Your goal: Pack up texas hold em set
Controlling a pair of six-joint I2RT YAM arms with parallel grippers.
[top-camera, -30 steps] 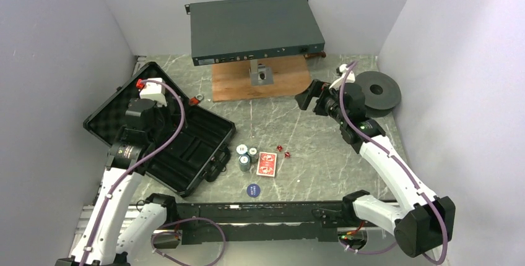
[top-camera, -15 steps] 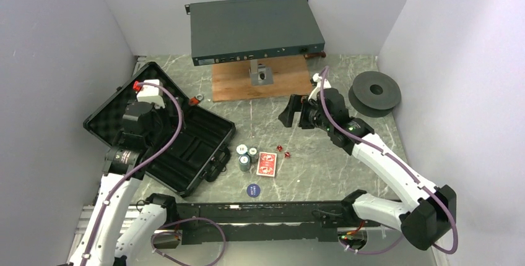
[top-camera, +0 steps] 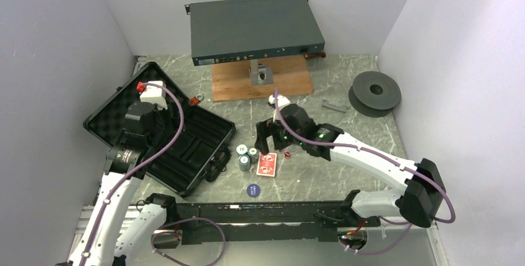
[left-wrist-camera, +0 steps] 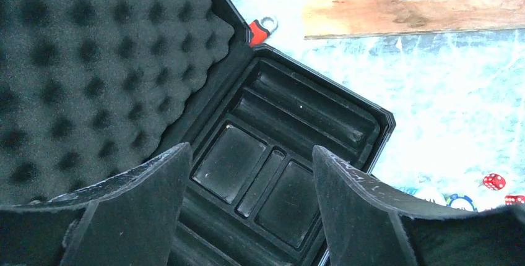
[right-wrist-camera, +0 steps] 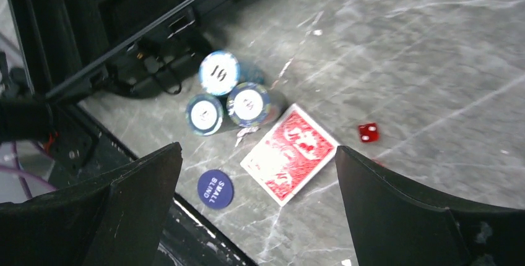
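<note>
The right gripper [right-wrist-camera: 255, 151], spread wide and empty, is hovering over the card deck [right-wrist-camera: 290, 153]; the deck's long axis is lying slantwise between the fingers.

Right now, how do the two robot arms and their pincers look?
The left arm and right arm have white shells with black joints; a purple cable runs along each. The left pincer and right pincer each have two broad, matte black fingers.
</note>
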